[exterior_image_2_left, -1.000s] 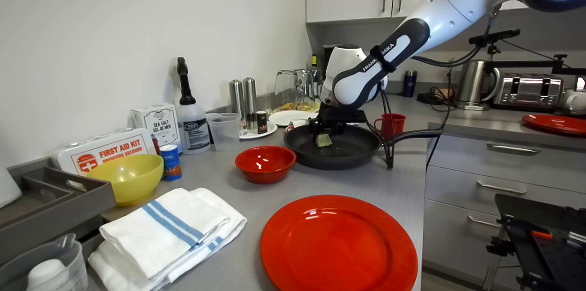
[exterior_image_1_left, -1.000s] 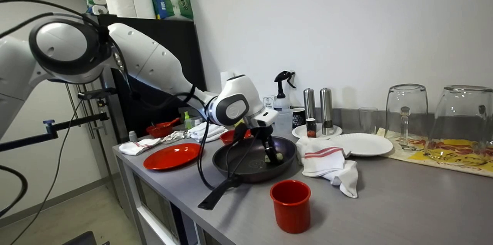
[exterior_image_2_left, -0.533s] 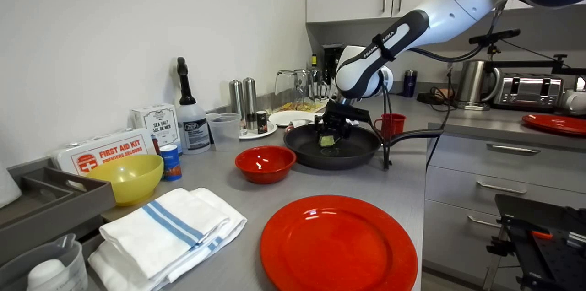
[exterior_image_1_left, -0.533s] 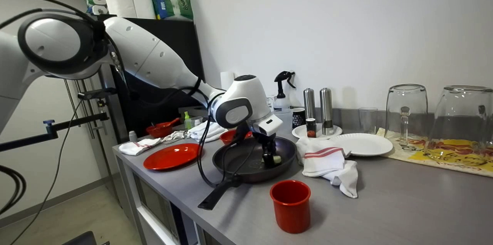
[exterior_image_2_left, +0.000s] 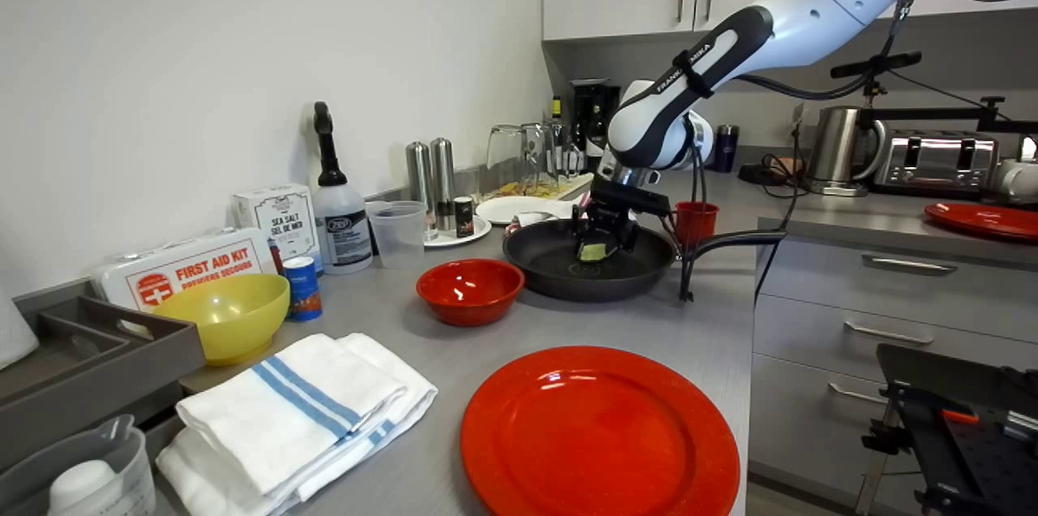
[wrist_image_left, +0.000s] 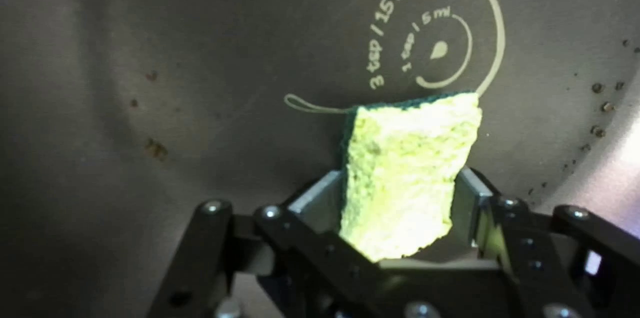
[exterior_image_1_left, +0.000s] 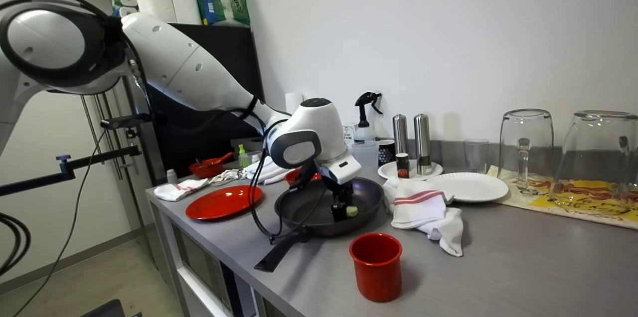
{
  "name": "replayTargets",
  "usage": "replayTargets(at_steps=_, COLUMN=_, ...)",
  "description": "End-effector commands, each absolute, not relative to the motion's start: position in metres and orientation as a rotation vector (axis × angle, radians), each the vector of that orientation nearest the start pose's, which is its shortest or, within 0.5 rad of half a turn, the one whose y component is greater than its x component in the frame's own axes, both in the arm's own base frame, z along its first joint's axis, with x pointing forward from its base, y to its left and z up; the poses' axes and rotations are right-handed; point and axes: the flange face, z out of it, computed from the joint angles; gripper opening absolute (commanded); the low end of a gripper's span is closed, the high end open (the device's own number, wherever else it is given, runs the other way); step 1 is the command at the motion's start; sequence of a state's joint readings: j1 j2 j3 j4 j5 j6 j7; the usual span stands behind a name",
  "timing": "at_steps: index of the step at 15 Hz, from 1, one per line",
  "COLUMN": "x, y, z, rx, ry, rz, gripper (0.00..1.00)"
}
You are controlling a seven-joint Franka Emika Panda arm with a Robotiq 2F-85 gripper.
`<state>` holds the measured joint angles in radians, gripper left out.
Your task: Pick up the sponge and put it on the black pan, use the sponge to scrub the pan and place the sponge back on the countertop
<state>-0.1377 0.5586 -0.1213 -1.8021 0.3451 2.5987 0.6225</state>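
Grey countertop (exterior_image_1_left: 528, 267) spreads wide to the right of the red cup (exterior_image_1_left: 376, 274) in an exterior view — the black pan (exterior_image_1_left: 329, 229) pointing its handle (exterior_image_1_left: 282, 251) toward the front edge. In an exterior view, a red bowl (exterior_image_2_left: 466, 311) sits just beside the pan's rim. Wrist view: the gripper (wrist_image_left: 400, 183) is clamped on the sponge (wrist_image_left: 412, 158) inside the pan — pan floor showing either side.
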Motion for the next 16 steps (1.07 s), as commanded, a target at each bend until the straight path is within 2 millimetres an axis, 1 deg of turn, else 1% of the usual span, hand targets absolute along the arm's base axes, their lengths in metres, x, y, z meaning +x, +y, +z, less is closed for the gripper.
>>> replayTargets(at_steps=1, x=0.624, y=-0.170, z=0.252, rx=-2.483, ry=1.590, rz=-0.225, gripper=0.28)
replayTargets(at_steps=5, x=0.603, y=-0.169, z=0.251, rx=-2.485, ry=1.615, rz=-0.189, gripper=0.28)
replayTargets(at_steps=7, x=0.597, y=-0.167, z=0.251, rx=-2.484, ry=1.622, rz=-0.182, gripper=0.28)
replayTargets(at_steps=12, x=0.593, y=-0.165, z=0.253, rx=-2.494, ry=1.619, rz=-0.176, gripper=0.28)
replayTargets(at_steps=16, x=0.601, y=-0.159, z=0.252, rx=-2.520, ry=1.605, rz=-0.209, gripper=0.28)
